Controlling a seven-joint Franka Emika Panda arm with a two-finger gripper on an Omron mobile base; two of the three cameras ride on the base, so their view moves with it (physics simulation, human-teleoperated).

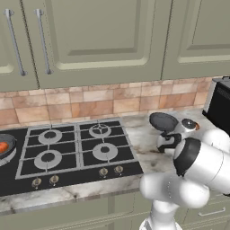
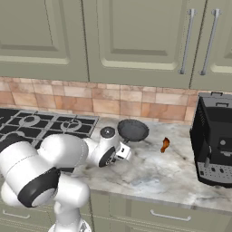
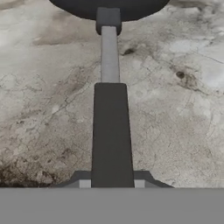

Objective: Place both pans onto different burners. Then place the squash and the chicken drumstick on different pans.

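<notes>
Gripping pan handle [image 3: 111,135]: gripper [image 3: 111,181] clenched on second pan [image 2: 132,129], resting on marble counter [image 2: 154,174], at three o'clock of cooktop [image 1: 67,150]. Next move, likely: lift, carry toward nine o'clock, onto free burner [image 1: 104,151].

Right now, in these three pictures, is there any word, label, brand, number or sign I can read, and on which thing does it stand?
None can be read.
Cooktop knobs: no markings visible.
Black appliance on the counter: its lower front panel has pale specks, too small and blurred to read.
Pan and its handle: plain black, no brand.
Cabinet doors: plain.
</notes>
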